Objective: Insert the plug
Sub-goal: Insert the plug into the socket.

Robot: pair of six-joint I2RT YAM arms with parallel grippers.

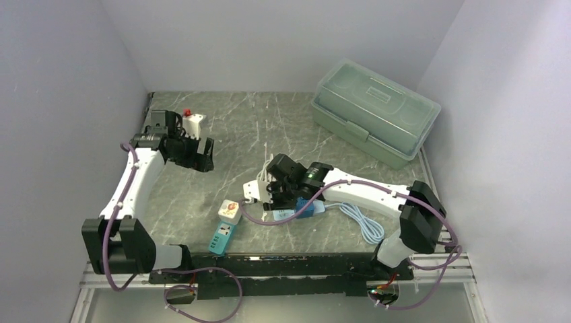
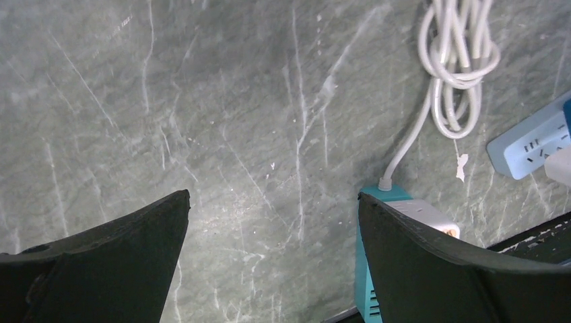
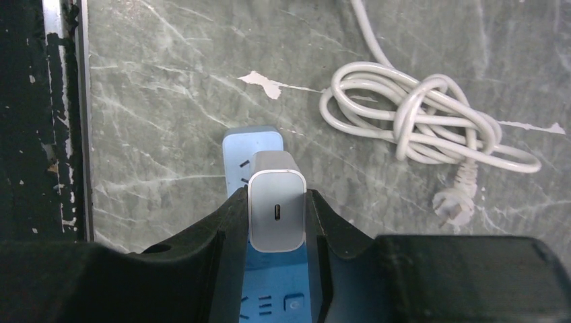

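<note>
Your right gripper [image 3: 276, 202] is clamped on the white plug [image 3: 276, 225], directly over the blue power strip [image 3: 250, 140]; your left gripper [image 2: 273, 222] hangs wide open, well apart. Insertion step, by my judgement: the prongs are hidden, so line them up with a socket, then press straight down.

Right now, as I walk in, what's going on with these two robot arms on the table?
The right pincer is clamped on a white charger block, holding it over a blue power strip; whether its prongs are in yet can't be seen. The left pincer is open and empty above the table, off to the side. A coiled white cable lies loose beside the strip.
</note>
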